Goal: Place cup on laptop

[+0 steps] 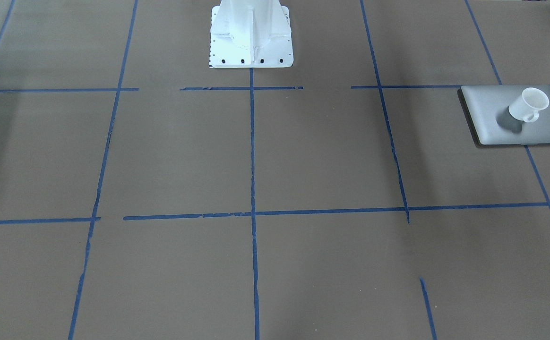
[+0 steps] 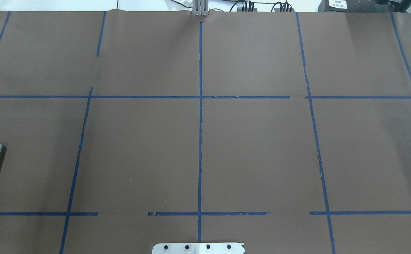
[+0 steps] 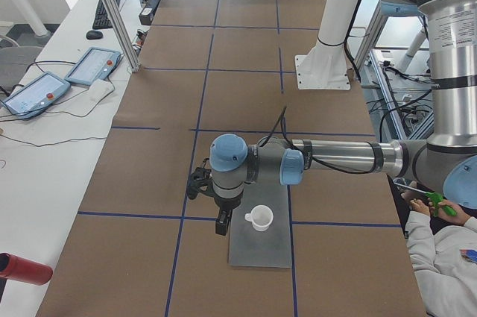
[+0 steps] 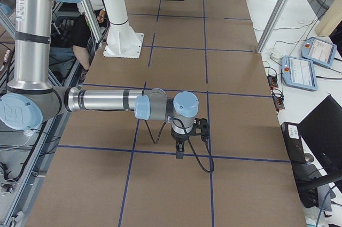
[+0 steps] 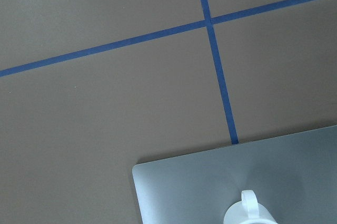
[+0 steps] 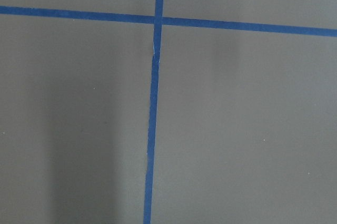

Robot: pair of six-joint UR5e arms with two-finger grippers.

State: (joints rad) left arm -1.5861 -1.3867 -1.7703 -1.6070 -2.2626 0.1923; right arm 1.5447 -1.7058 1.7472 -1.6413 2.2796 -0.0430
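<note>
A thin silver-grey laptop lies closed and flat on the brown tabletop, nearest the camera at the robot's left end. A small white cup stands upright near the middle of its lid. The cup's inside shows plain white and its loop handle points away from the robot. Just beside that handle, apart from the cup, hangs the left hand; whether it is released or clenched cannot be told. Farther along, the right hand hangs over crossing blue tape lines, well apart from the laptop. Its state cannot be told either.
</note>
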